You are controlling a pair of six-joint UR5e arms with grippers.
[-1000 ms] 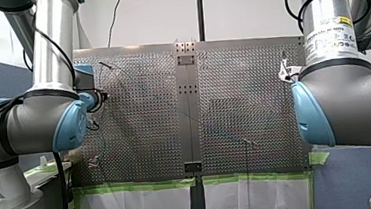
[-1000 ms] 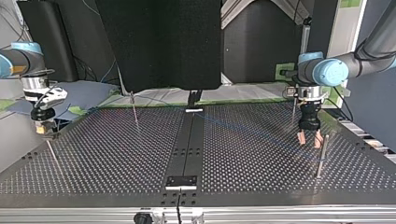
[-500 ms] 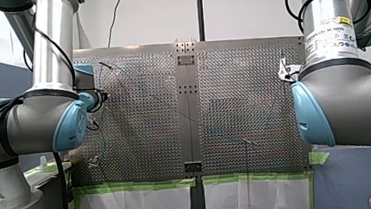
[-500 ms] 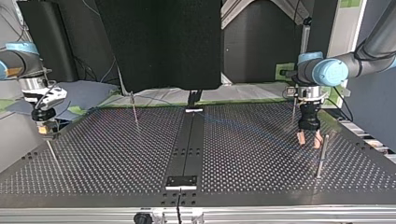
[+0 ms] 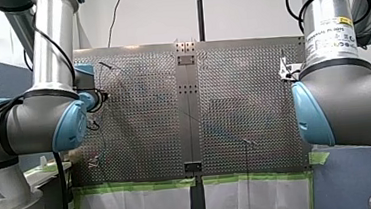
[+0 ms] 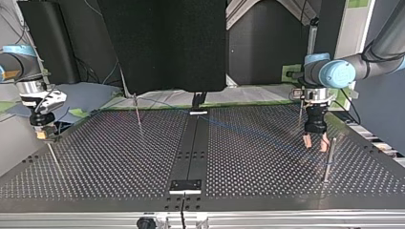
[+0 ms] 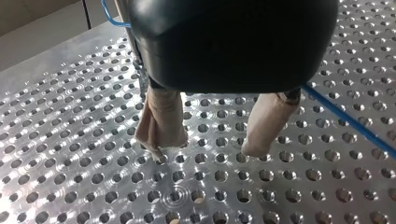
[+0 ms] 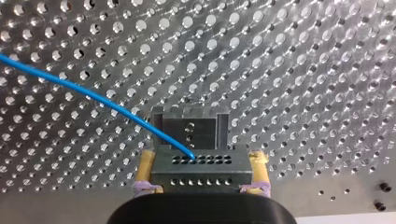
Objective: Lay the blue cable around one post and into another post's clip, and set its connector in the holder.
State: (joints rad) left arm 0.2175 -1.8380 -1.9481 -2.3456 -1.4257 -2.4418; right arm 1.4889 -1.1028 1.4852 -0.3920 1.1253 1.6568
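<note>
In the right wrist view my right gripper (image 8: pixel 203 157), with yellow pads, is shut on a grey connector block (image 8: pixel 201 169). The blue cable (image 8: pixel 93 99) leaves the block's face and curves off to one side. Just ahead of the block a grey part of the same connector sits above the perforated table. In the top view this gripper (image 6: pixel 43 135) hangs at the left edge, above a thin post (image 6: pixel 53 158). My left gripper (image 6: pixel 315 144) is open at the right, beside a post (image 6: pixel 328 160). Its beige pads (image 7: pixel 161 121) hover empty over the holes, with the cable (image 7: pixel 348 119) passing beside them.
Two more thin posts stand on the plate in the top view, one at back left (image 6: pixel 137 113) and one behind my left gripper (image 6: pixel 300 112). A dark centre strip (image 6: pixel 191 152) divides the table. Green tape (image 5: pixel 140 186) lines the plate's near edge in the front view.
My right gripper has stayed in about the same place with the connector in it. The left arm has not moved.
</note>
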